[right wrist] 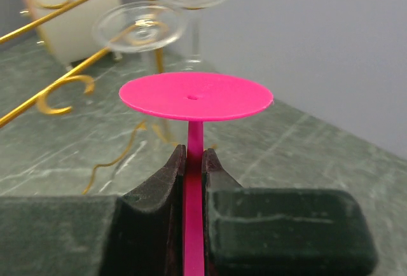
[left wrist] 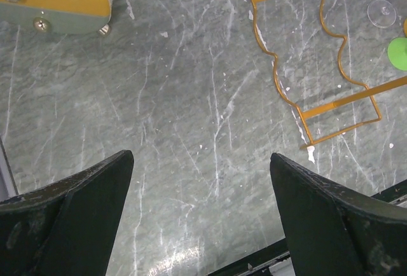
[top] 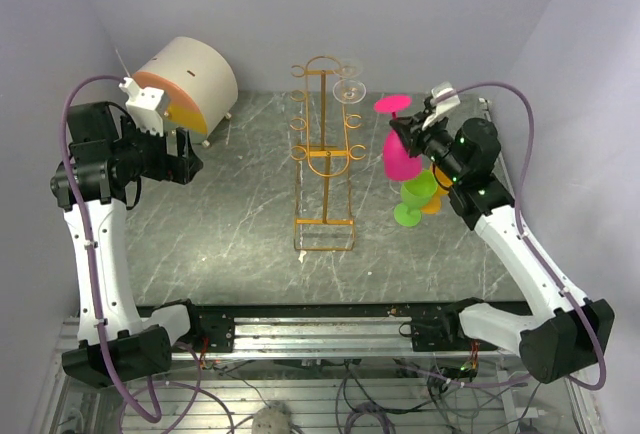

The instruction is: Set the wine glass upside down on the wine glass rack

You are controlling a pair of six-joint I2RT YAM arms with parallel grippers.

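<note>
My right gripper (top: 408, 134) is shut on the stem of a pink wine glass (top: 398, 154) and holds it upside down in the air, foot up, right of the golden wire wine glass rack (top: 324, 159). In the right wrist view the pink foot (right wrist: 196, 95) sits just above my closed fingers (right wrist: 170, 187). A clear glass (top: 350, 89) hangs upside down on the rack's upper right hook; it also shows in the right wrist view (right wrist: 140, 25). My left gripper (left wrist: 201, 180) is open and empty over the table at the left.
A green glass (top: 415, 197) and an orange one (top: 434, 202) stand on the table under my right arm. A round cream and orange box (top: 188, 81) stands at the back left. The rack's base (left wrist: 337, 101) lies right of my left gripper.
</note>
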